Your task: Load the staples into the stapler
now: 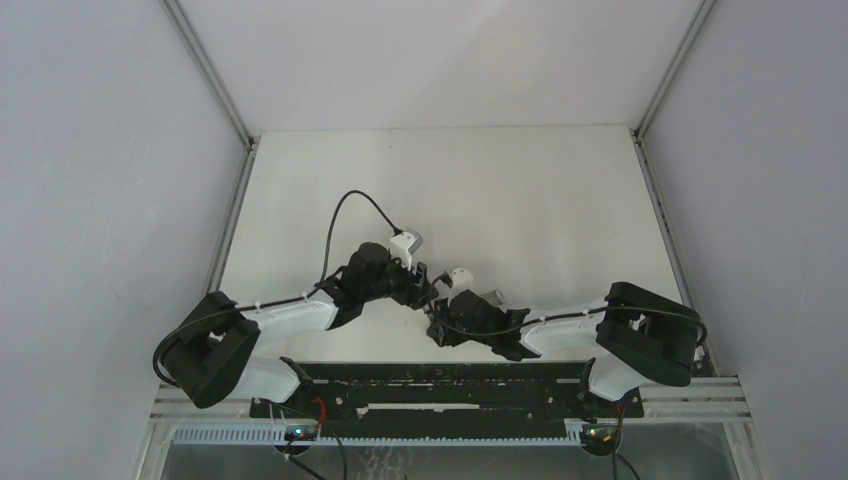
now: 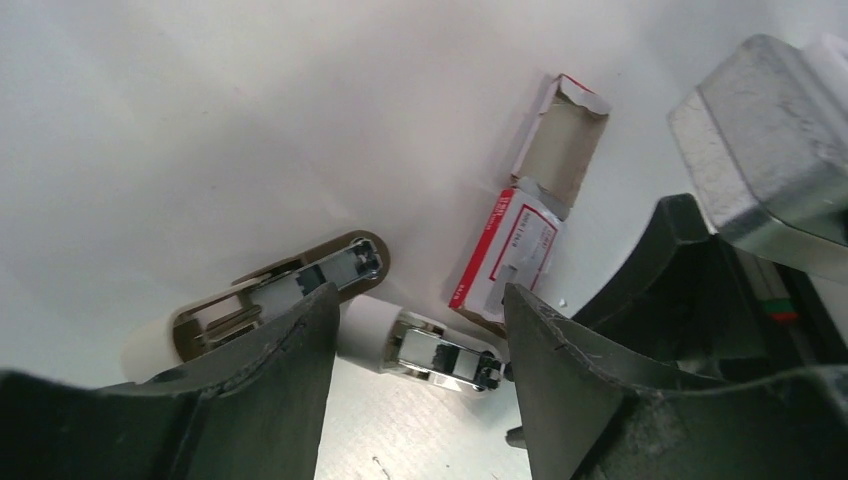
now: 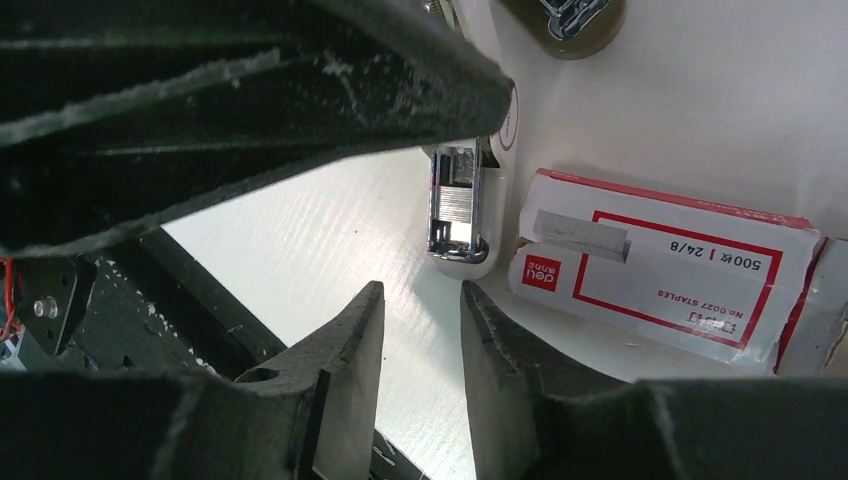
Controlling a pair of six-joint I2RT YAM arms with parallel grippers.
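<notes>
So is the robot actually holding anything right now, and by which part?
Nothing is held. The left end effector stands open over the stapler lying on the table; the right end effector is empty.

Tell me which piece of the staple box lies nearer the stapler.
The red-and-white printed sleeve; the open tan tray lies beyond it, farther from the stapler.

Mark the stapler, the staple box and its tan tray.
stapler (image 3: pixel 455 205): right wrist view, on its metal magazine.
staple box (image 3: pixel 680 270): right wrist view, on the printed top face.
tan tray (image 2: pixel 562 140): left wrist view, on its inner floor.
</notes>
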